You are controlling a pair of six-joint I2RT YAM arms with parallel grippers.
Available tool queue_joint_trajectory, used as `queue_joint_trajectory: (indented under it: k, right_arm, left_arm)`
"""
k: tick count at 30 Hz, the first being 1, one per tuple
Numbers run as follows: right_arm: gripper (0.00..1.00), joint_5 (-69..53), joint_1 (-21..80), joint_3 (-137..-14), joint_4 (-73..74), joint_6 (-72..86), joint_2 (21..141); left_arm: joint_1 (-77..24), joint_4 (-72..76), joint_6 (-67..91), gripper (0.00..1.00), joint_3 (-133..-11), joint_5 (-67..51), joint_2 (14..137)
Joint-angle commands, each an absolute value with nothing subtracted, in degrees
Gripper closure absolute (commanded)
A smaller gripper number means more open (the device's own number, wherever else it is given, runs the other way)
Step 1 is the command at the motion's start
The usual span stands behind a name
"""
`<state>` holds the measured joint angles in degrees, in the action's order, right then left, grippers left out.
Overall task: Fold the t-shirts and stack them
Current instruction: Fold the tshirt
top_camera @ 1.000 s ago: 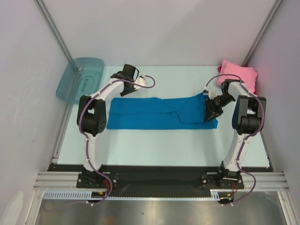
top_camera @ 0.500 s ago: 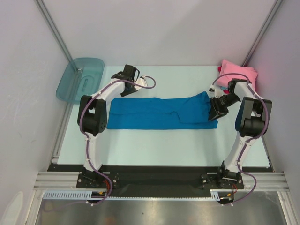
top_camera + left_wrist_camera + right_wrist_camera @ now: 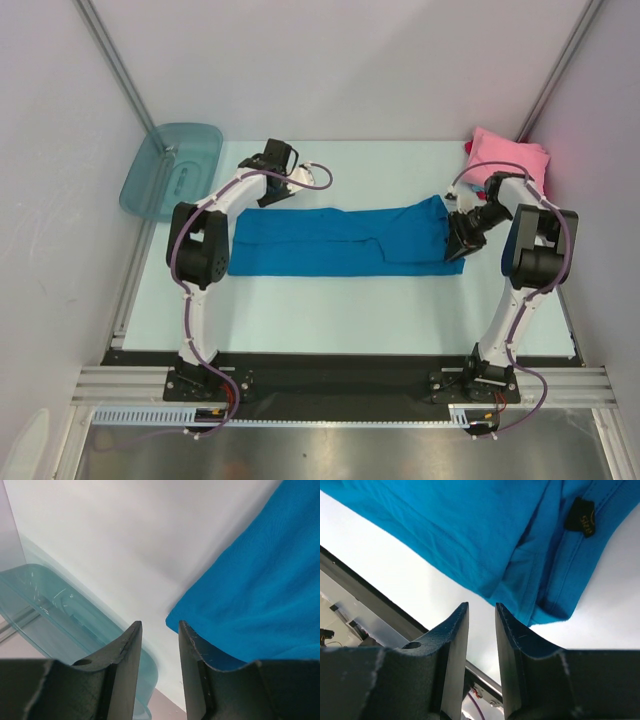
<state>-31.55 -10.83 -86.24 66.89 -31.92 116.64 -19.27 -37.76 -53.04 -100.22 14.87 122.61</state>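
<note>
We are seeing the blue shirt (image 3: 340, 240) lying flat on the desk (image 3: 330, 310) as a long folded strip running left to right; the left claw (image 3: 159, 626) is pointing down just beside its far left corner, jaws standing narrowly apart with nothing between them; the right claw (image 3: 481, 607) is hanging at the strip's right end, jaws likewise narrow and gripping nothing, the hem and a black label (image 3: 581, 516) showing beyond its tips; a pink shirt (image 3: 510, 160) is sitting in the far right corner; a tub (image 3: 170, 170) is leaning at the far left.
</note>
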Motion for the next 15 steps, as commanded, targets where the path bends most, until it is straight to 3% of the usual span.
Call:
queue_joint_trajectory:
  k: [1, 15]
  right_arm:
    - [0.67, -32.70, -10.63, -86.48, 65.92, -31.64, 117.68]
    - [0.68, -34.01, -9.84, -87.80, 63.63, -30.06, 119.35]
  left_arm:
    - [-19.78, -37.27, -53.09, 0.59, -102.31, 14.77, 122.26]
    - [-19.86, -37.27, -52.56, 0.60, -102.22, 14.68, 122.08]
